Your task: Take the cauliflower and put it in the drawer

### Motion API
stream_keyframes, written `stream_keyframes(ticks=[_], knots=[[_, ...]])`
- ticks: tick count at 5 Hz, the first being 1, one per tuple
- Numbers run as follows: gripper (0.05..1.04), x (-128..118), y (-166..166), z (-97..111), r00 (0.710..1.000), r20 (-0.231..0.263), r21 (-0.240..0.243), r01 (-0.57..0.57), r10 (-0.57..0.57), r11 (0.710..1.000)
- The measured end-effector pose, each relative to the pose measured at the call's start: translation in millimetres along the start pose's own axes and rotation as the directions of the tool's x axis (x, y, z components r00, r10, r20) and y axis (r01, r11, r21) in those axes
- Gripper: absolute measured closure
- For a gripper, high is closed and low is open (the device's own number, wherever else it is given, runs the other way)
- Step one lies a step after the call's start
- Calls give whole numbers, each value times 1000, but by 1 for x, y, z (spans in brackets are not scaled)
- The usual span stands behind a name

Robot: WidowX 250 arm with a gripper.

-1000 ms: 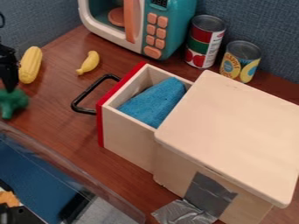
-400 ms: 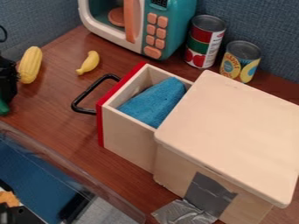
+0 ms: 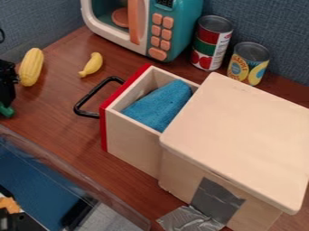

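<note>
The black gripper [image 3: 7, 85] is low over the table at the left edge, partly cut off by the frame. Just under it is a green toy cauliflower [image 3: 7, 111], of which only a small part shows below the gripper; the rest is hidden or out of frame. Right of centre, the wooden drawer [image 3: 129, 144] with a red front and black handle is pulled out of its box, its top uncovered. A blue cloth-like piece [image 3: 160, 106] lies inside it.
Yellow corn [image 3: 31, 66] is close behind the gripper, with a small banana [image 3: 91, 65] to its right. A toy microwave [image 3: 181, 27] and two cans [image 3: 211, 43] stand behind the drawer. A clear bin edge [image 3: 72, 173] crosses the lower left.
The gripper has come down over the green toy, which now shows much less and has shifted or turned toward the left edge. The drawer has not moved.
</note>
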State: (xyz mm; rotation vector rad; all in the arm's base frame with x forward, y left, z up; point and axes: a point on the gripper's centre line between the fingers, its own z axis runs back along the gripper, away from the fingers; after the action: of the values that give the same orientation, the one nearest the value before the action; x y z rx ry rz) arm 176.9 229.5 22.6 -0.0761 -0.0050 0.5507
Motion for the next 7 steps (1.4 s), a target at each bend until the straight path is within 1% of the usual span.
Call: stream_keyframes(ticks=[1,2,3,4,5,6,7], knots=[[334,-1,-5,22,999,30,-41,29,-28,999],[334,-5,-16,60,996,83,-103,53,-44,993],[335,-15,-37,95,990,119,-182,94,-73,979],[335,-29,-72,126,975,159,-195,183,-153,964],[335,-47,-113,129,958,152,-214,274,-245,938],[335,-61,-149,120,947,109,-233,318,-301,919],[335,-66,-177,111,931,106,-203,363,-348,909]])
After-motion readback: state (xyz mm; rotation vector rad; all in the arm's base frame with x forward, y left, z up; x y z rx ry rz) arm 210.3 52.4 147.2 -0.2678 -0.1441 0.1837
